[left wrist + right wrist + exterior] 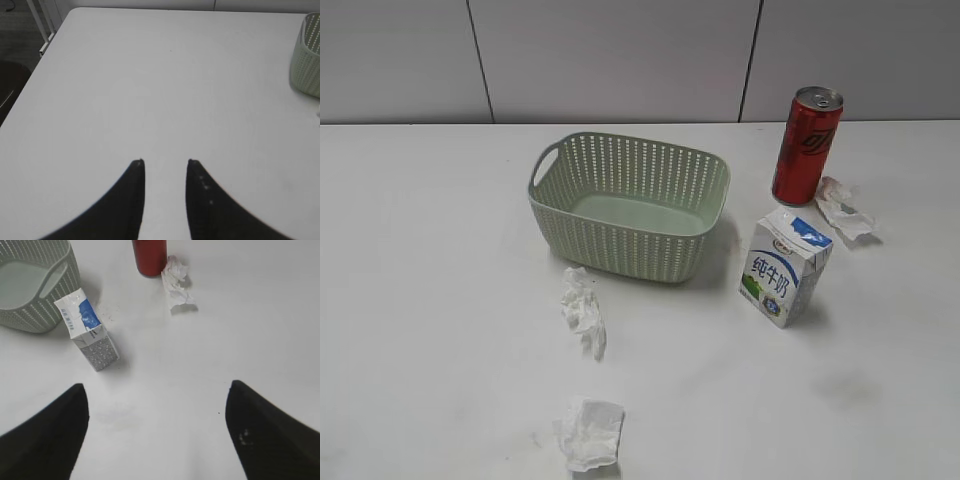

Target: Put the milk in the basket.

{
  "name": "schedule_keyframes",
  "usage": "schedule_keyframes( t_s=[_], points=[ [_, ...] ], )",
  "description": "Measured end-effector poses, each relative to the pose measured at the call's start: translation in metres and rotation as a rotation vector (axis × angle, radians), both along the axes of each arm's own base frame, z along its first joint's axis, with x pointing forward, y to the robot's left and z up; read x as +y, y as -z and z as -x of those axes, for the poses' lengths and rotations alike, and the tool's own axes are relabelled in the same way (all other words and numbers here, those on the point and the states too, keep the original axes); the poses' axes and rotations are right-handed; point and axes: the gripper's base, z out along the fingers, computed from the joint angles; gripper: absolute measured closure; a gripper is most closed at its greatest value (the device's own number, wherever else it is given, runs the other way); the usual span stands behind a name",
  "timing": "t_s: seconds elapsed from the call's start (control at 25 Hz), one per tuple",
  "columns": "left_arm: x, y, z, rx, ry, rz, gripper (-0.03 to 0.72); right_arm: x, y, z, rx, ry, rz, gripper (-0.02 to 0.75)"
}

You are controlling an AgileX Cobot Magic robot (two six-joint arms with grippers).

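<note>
The milk (785, 267) is a small white carton with a blue top patch, standing upright on the white table right of the basket. It also shows in the right wrist view (86, 333), up and left of my right gripper (157, 385), which is wide open and empty above bare table. The pale green basket (630, 205) stands empty at the table's middle; its handle end shows in the right wrist view (35, 287) and an edge in the left wrist view (306, 60). My left gripper (166, 161) is open and empty, far left of the basket. Neither gripper shows in the exterior view.
A tall red can (807, 145) stands behind the milk, with a crumpled tissue (843, 210) beside it. Two more crumpled tissues (584, 310) (590, 433) lie in front of the basket. The table's left edge (30, 80) is near the left gripper.
</note>
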Motion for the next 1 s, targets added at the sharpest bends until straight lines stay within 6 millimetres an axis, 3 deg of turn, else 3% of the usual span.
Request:
schedule_keyframes(
  t_s=[0.4,0.68,1.0],
  points=[
    [0.0,0.0,0.0,0.0,0.0,0.0,0.461,0.018,0.0,-0.084,0.23,-0.107,0.029,0.059],
    [0.0,0.0,0.0,0.0,0.0,0.0,0.463,0.07,0.01,-0.123,0.334,-0.323,0.17,0.062],
    [0.0,0.0,0.0,0.0,0.0,0.0,0.464,0.117,0.041,-0.16,0.518,-0.474,0.307,0.066]
  ],
)
